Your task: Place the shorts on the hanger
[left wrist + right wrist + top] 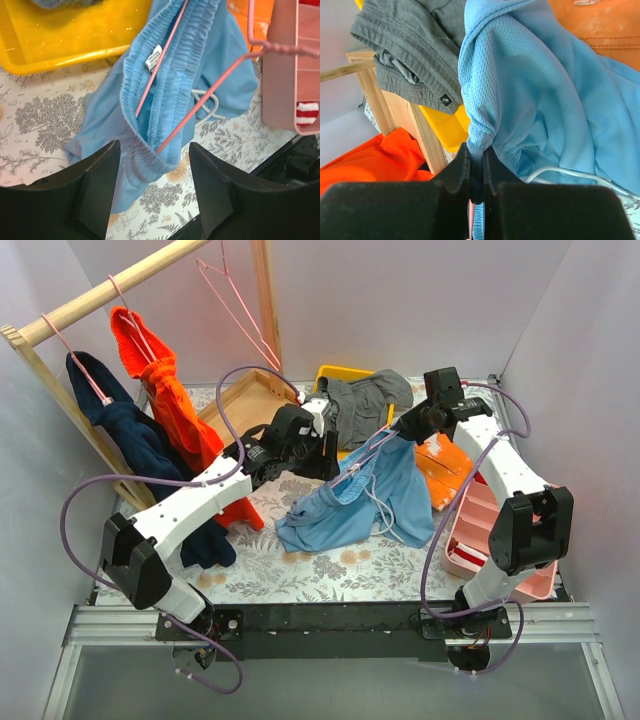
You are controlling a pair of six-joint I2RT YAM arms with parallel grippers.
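Note:
The light blue shorts (372,495) hang from my right gripper (396,436), their lower part resting on the table. In the right wrist view that gripper (476,156) is shut on a bunched fold of the shorts (540,100), with a pink strip showing between the jaws. The pink wire hanger (200,102) runs through the elastic waistband of the shorts (165,90). My left gripper (155,185) is open and empty, its fingers either side of the waistband's lowest loop without touching it. It sits just left of the shorts in the top view (335,462).
Dark grey shorts (365,400) lie on the yellow tray (338,373) behind. A pink basket (480,530) with an orange cloth (442,465) stands on the right. A wooden rack (100,300) at the left holds orange and navy garments and a spare pink hanger (240,310). A wooden tray (245,400) lies nearby.

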